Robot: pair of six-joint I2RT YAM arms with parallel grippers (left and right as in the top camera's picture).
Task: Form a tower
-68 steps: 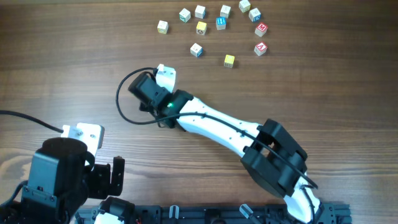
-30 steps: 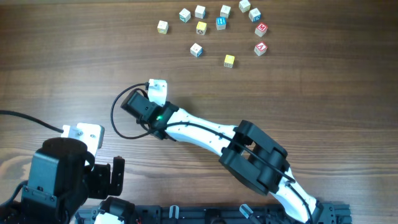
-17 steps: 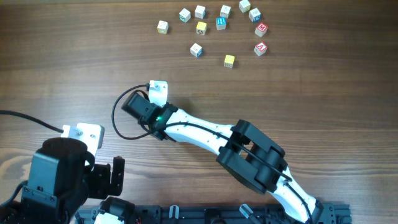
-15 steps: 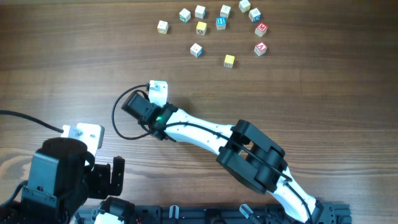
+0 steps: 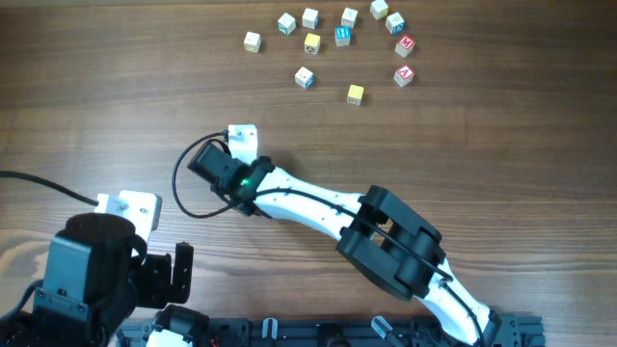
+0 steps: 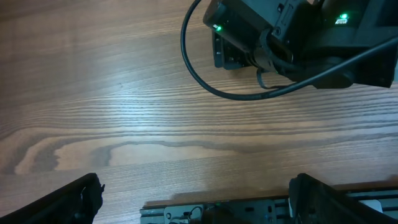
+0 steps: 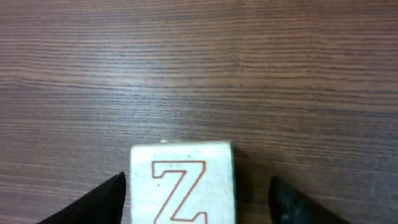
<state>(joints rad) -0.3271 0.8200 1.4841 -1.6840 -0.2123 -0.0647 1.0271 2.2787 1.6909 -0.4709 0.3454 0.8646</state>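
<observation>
Right wrist cam: right claw (image 7: 198, 200) spread wide around the Z cube (image 7: 182, 183), which sits on the table (image 7: 199, 62) between its fingers, so just a base, with loose cubes (image 5: 311, 42) in the overhead view unstacked.

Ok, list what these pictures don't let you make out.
- Z cube: bottom cut off by the right wrist view's lower edge; overhead, the right claw covers it.
- Anything under the M cube: overhead looks from above, so the cube itself hides it.
- Letters on the other cubes: too small overhead.
- Left claw: fingers cut off at the left wrist view's bottom corners.
</observation>
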